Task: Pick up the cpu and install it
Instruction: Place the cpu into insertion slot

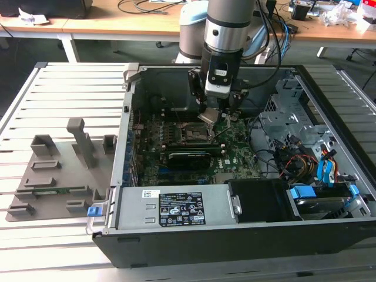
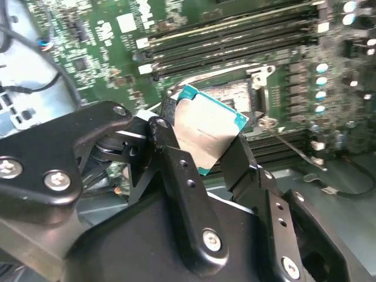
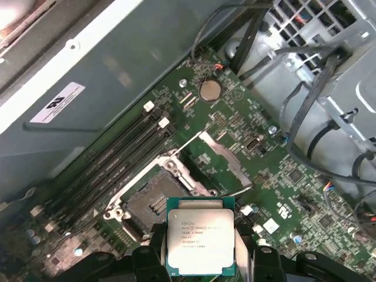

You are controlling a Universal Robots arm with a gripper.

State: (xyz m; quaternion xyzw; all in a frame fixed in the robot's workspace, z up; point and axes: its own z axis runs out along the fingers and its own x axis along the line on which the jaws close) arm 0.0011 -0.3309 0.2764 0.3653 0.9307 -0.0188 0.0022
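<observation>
Slatted metal tabletop [image 1: 59,88] carries a grey plate [image 1: 35,194] well away from the pincer on the exterior view's left, then an open computer case [image 1: 235,244]. Inside it, the pincer [image 1: 210,115] is clamped on the cpu [image 2: 205,132] by two opposite edges, holding it tilted, near and above the open socket [image 3: 150,205]. Memory slots [image 3: 111,167] run beside the socket. Cables [image 1: 294,161] and a drive cage [image 1: 288,117] crowd the pincer's other side.

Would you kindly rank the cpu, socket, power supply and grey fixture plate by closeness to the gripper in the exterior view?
1. cpu, held in the gripper.
2. socket, close by on the motherboard.
3. power supply, along the case's front.
4. grey fixture plate, outside the case, exterior view's left.
</observation>
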